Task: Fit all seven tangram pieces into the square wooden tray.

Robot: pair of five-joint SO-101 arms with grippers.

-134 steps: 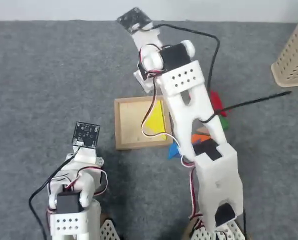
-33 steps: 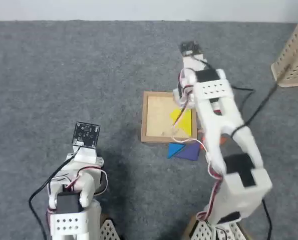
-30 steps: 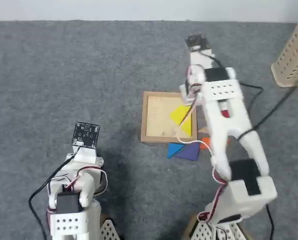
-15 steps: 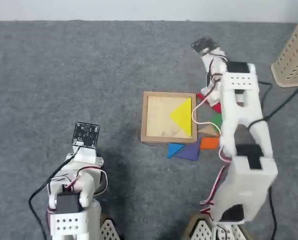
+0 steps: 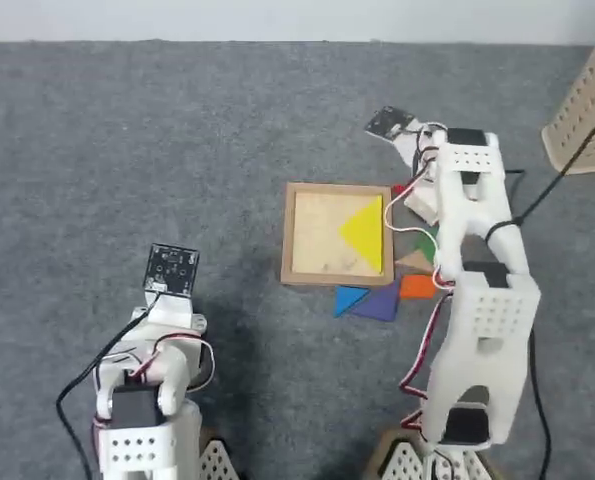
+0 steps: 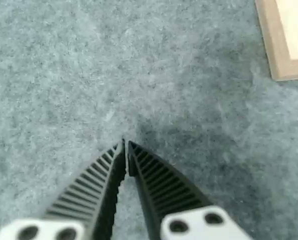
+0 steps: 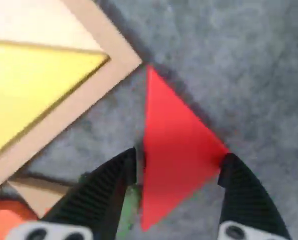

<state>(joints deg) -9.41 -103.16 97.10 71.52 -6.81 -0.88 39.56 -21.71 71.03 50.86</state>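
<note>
My right pincer [image 7: 180, 157] is spread wide, a finger on each side of the red triangle [image 7: 174, 140], which lies flat on the grey bench [image 5: 177, 130] just off a corner of the wooden tray [image 5: 289, 240]. I cannot tell whether the fingers actually touch its edges. My left pincer [image 6: 126, 145] is clenched on nothing, hanging over bare bench well away from the tray. The yellow triangle [image 5: 365, 232] sits inside the tray against one wall. Blue piece [image 5: 350, 298], purple piece [image 5: 382, 302] and orange piece [image 5: 417, 286] lie outside, just beside the rim. In the high view my right arm covers most of the red triangle.
</note>
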